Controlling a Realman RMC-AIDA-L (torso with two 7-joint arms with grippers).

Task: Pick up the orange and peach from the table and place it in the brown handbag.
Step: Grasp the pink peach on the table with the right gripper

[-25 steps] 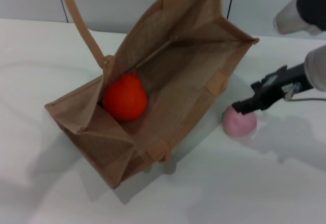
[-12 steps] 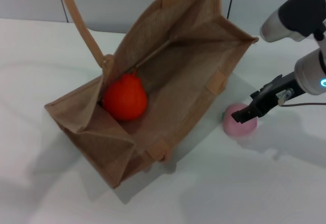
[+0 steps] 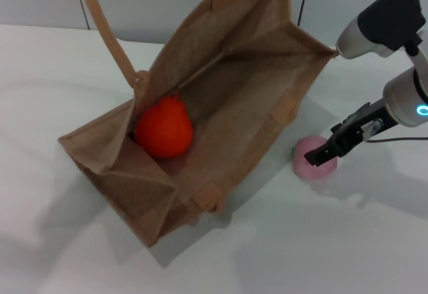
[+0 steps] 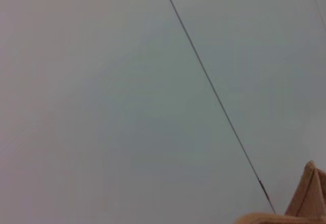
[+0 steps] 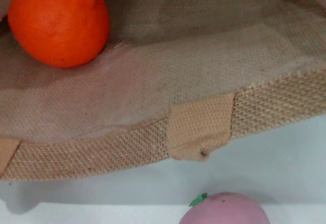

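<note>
Right claw (image 3: 319,155) is sitting on top of the peach (image 3: 314,161), on the tabletop (image 3: 348,240) just beside the brown handbag (image 3: 221,107); it's still open. Orange (image 3: 164,130) is already inside the bag. I'd grip the peach's widest part before lifting.

a white table (image 3: 60,87) fills most of the head view, smooth and matte, with soft grey shadows lying on it toward the near edge. behind it runs a pale grey wall (image 3: 154,7) made of flat panels, split by thin dark vertical seams. the left wrist view shows the same plain grey wall (image 4: 102,107) crossed by one thin dark seam. the light is even and diffuse.
</note>
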